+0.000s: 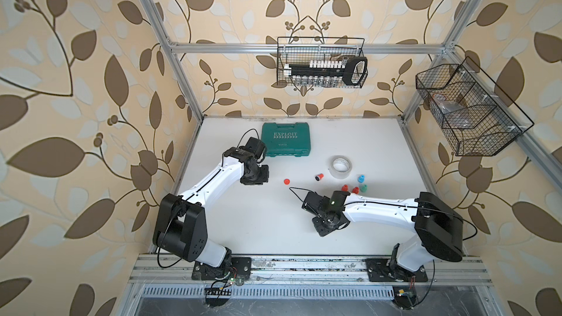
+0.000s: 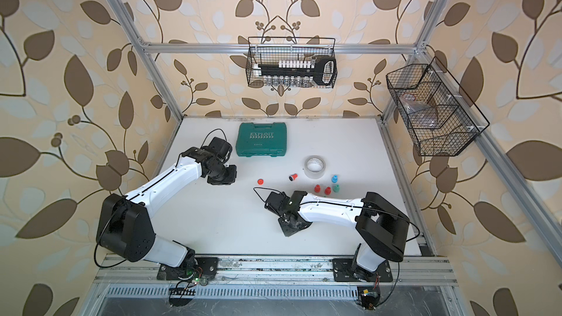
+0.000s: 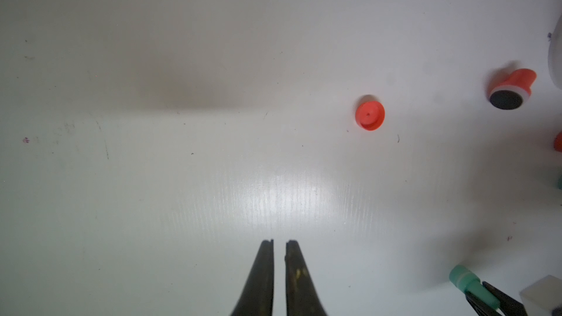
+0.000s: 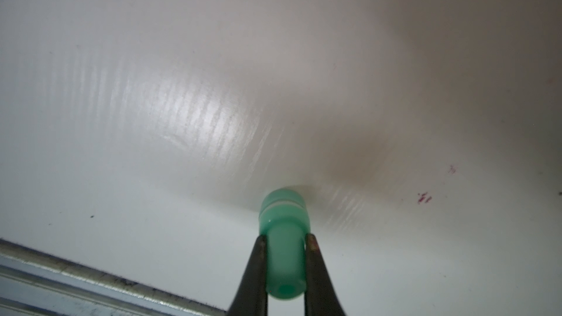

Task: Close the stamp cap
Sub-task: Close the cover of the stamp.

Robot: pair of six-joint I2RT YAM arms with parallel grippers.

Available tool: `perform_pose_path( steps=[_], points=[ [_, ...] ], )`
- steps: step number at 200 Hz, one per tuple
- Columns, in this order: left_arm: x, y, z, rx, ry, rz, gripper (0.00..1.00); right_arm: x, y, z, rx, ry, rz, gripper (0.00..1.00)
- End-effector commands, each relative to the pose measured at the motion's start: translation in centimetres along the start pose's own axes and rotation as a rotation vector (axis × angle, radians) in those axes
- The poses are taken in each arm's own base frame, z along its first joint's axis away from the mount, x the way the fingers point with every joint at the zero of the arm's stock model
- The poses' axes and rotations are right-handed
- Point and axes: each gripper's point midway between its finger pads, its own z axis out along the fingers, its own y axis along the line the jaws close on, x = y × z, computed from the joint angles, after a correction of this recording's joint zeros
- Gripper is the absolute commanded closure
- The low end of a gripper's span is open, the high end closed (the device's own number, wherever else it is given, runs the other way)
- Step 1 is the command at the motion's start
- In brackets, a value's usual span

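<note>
Right fingers (image 4: pixel 258 269): clamped on green stamp (image 4: pixel 284 226). Left fingers (image 3: pixel 261 275): all but together, empty. Red cap (image 3: pixel 369 115) and uncapped red stamp (image 3: pixel 514 86) lie beyond their tips.

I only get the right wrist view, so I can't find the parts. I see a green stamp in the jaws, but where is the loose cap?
Observer: The red cap sits alone on the table, between the two arms, in both top views.
Operator: Is any stamp uncapped?
Observer: Yes, a red stamp lies on its side near the tape roll, with its dark pad bare.
Operator: Is the left gripper busy?
Observer: No, the left gripper is empty, its jaws almost together, over bare table away from the cap.
</note>
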Motion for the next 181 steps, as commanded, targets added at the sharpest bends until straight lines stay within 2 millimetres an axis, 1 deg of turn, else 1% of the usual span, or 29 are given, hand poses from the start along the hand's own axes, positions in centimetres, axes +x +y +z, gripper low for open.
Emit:
perform_pose_path(
  steps=[1, 21, 47, 72, 107, 131, 157, 181],
  points=[
    [0.1, 0.7, -0.6, -0.023, -0.009, 0.009, 0.87, 0.7, -0.6, 0.4, 0.051, 0.040, -0.017, 1.00],
    [0.1, 0.7, -0.6, -0.023, -0.007, 0.010, 0.87, 1.0, -1.0, 0.3, 0.083, 0.068, -0.035, 1.00],
    [0.1, 0.7, -0.6, -0.024, -0.009, 0.009, 0.87, 1.9, -1.2, 0.7, 0.104, 0.141, -0.076, 1.00],
    [0.1, 0.6, -0.7, -0.022, -0.010, 0.010, 0.87, 2.7, -1.4, 1.6, 0.124, 0.196, -0.108, 1.00],
    [0.1, 0.6, -0.7, -0.022, -0.009, 0.010, 0.87, 2.7, -1.1, 2.3, 0.112, 0.241, -0.145, 1.00],
    [0.2, 0.7, -0.7, -0.025, -0.009, 0.009, 0.87, 3.5, -1.3, 3.8, 0.124, 0.303, -0.168, 1.00],
    [0.3, 0.8, -0.6, -0.027, -0.004, 0.008, 0.88, 5.0, -1.4, 6.3, 0.125, 0.361, -0.174, 1.00],
    [0.3, 0.7, -0.5, -0.026, -0.001, 0.007, 0.87, 6.4, -1.8, 8.2, 0.147, 0.425, -0.182, 1.00]
  ],
)
